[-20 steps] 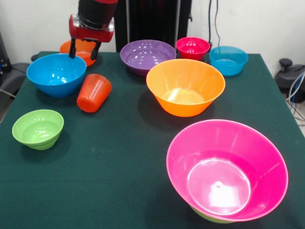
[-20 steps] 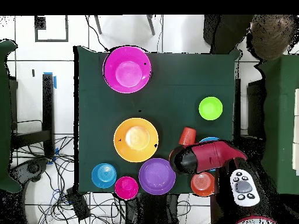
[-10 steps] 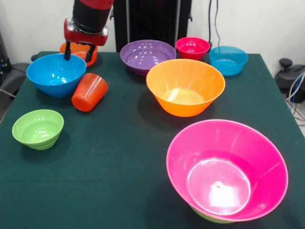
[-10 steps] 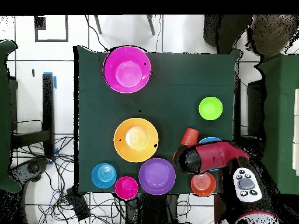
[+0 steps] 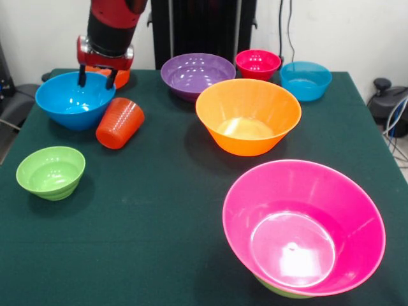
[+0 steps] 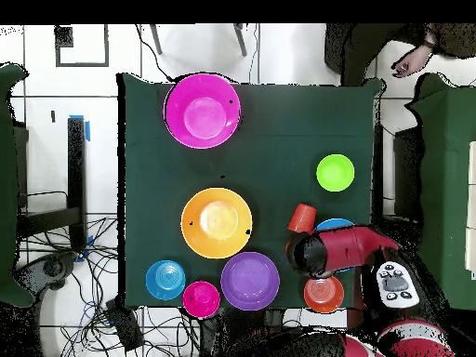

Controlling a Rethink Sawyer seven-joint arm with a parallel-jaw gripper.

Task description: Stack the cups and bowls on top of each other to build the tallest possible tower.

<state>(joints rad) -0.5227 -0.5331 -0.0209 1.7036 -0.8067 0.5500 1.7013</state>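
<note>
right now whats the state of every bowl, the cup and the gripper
gripper: open, empty, over the medium blue bowl's far rim
medium blue bowl: upright, empty
orange-red tumbler: tipped, leaning by the medium blue bowl
small green bowl: upright, empty
large orange bowl: upright, empty
large pink bowl: upright, resting on a green bowl
purple bowl: upright, empty
magenta-red bowl: upright
small blue bowl: upright

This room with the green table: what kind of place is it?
Probably a robotics lab. A red robot arm with a claw works over a cloth-covered table of plastic bowls, and loose cables trail across the tiled floor.
</note>
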